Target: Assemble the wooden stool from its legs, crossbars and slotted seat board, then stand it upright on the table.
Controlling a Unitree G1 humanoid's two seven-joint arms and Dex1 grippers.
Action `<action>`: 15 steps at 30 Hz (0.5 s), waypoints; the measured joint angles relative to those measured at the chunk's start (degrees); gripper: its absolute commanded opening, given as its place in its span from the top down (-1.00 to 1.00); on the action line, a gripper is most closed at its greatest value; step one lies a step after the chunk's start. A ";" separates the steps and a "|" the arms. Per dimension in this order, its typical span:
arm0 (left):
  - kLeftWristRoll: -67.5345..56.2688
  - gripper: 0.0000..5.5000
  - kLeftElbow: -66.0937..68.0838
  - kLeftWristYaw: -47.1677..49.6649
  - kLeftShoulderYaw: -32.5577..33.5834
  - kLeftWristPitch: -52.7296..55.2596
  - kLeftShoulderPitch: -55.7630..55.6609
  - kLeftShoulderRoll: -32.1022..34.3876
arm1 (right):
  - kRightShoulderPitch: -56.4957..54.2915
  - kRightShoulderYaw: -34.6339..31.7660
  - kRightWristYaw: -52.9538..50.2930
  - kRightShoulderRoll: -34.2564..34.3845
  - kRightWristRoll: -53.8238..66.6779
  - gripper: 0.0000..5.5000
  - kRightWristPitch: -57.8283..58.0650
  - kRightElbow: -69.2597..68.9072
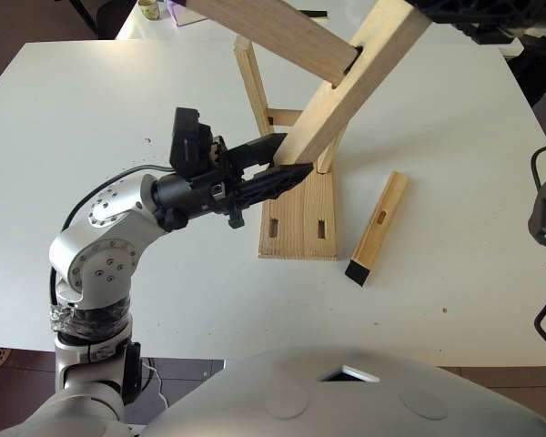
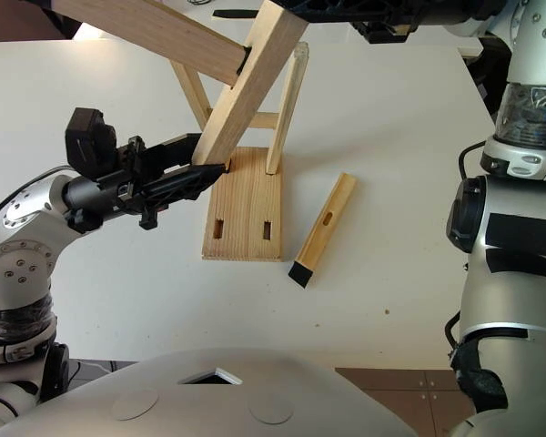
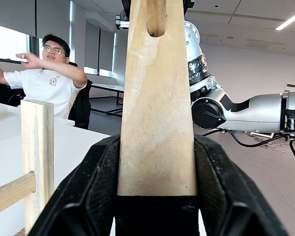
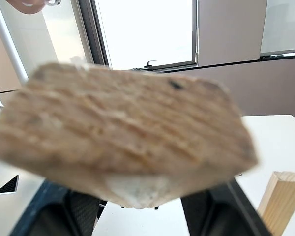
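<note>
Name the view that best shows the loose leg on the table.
Right eye view: the loose leg lies whole, slot and black foot plain, beside the seat board. The left eye view shows it whole too, less central; the wrist views face held wood.

Stool parts on and over the desk [image 1: 73, 137]: seven wooden pieces.

One seat board [image 1: 297, 209] lies flat, with two slots [image 1: 320, 228] showing at its near end. Two upright legs [image 2: 193, 91] stand at its far end, with one crossbar [image 2: 262, 119] between them. One raised leg [image 1: 364, 77] meets one further beam [image 1: 273, 32]; leg or crossbar, I cannot tell. One loose leg [image 1: 391, 196] lies beside the board, with one slot [image 1: 382, 217] and one black cap [image 1: 357, 272].
</note>
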 measured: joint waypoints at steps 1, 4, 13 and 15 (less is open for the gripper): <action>0.05 0.05 0.13 0.83 -0.08 0.03 0.00 0.00 | 0.46 -0.28 -1.03 0.24 0.26 0.27 0.09 -0.47; 2.00 -0.13 0.23 1.52 -1.69 -0.23 -0.07 0.28 | 0.68 -0.62 -4.46 2.35 0.48 0.27 0.43 -1.75; 17.28 -0.14 10.27 1.52 -3.83 -8.49 12.28 1.41 | 9.00 -3.80 -12.11 0.93 -2.23 0.27 -5.38 -10.53; 20.45 -0.14 15.37 5.24 1.57 -11.05 17.21 1.50 | 16.99 -3.16 -11.41 -2.67 -6.08 0.27 -9.46 -14.80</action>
